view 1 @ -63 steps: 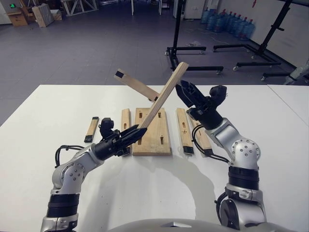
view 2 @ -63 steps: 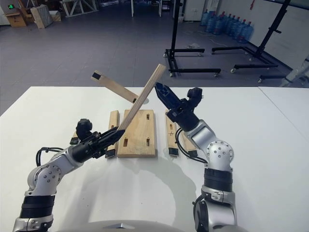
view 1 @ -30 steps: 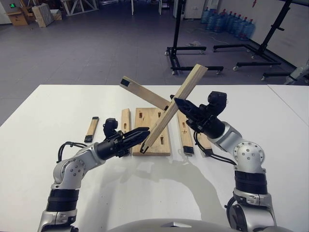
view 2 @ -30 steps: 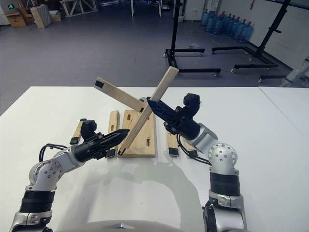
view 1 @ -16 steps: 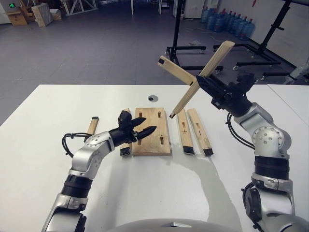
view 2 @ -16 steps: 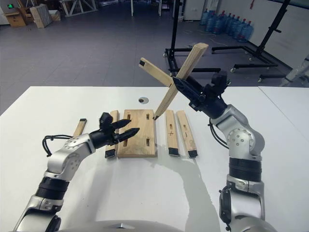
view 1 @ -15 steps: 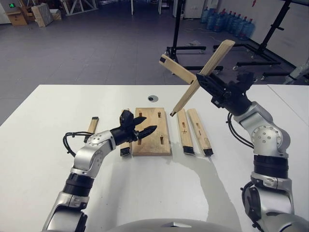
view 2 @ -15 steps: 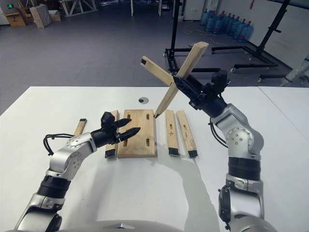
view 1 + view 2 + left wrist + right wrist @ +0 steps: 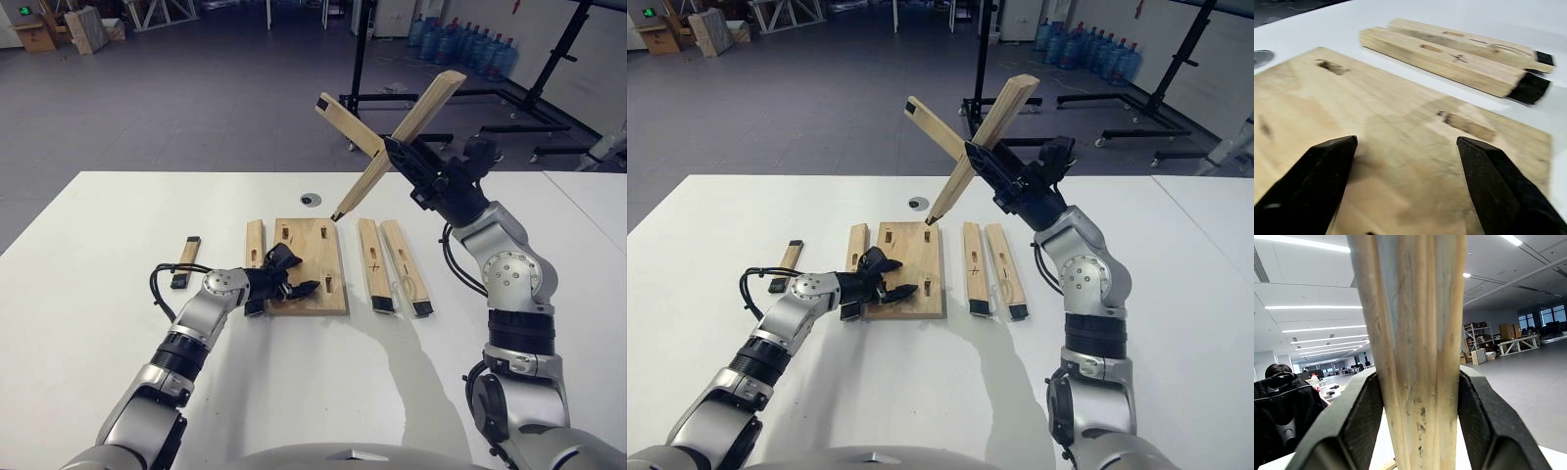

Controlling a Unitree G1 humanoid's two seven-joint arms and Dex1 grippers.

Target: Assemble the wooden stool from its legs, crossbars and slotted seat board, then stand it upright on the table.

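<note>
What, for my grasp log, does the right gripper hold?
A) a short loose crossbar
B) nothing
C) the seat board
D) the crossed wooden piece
D: the right gripper is shut on the crossed wooden piece, held aloft; the seat board lies flat.

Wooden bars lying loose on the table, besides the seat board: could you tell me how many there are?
4: short bar far left; long bar just left of the seat board; two bars together right of it.
</note>
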